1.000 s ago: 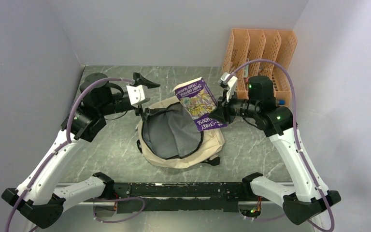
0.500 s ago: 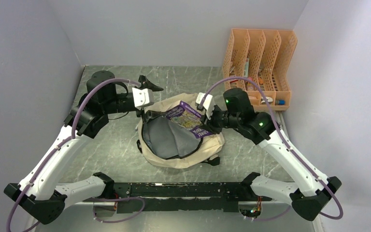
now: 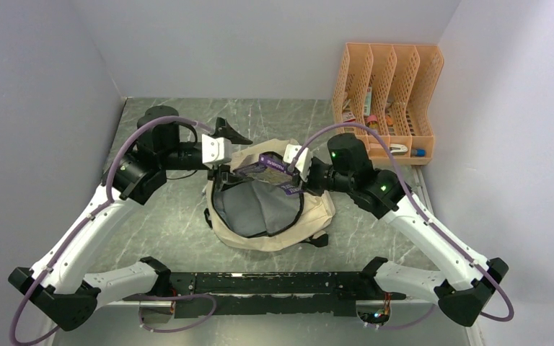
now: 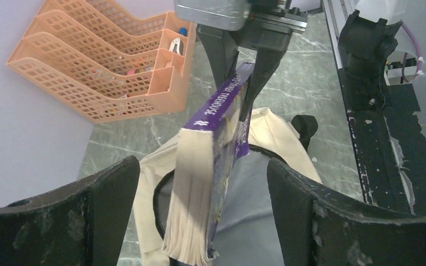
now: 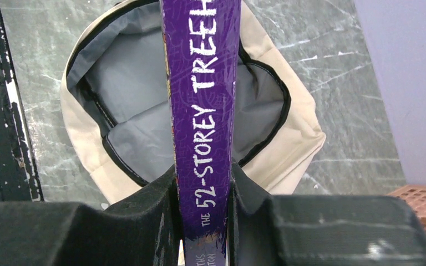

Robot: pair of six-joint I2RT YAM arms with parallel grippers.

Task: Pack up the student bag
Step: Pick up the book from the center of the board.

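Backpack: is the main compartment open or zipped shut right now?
Open. The backpack mouth gapes wide, its zipper edges spread apart and the grey lining exposed, with a purple book held over the opening.

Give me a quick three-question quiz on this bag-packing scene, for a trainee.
1. True or false: the right fingers grip the purple book.
2. The left fingers are: A) spread wide apart, B) shut on the book, C) shut on a strap.
3. Which open container lies below the book?
Key: 1 true; 2 A; 3 the student bag.
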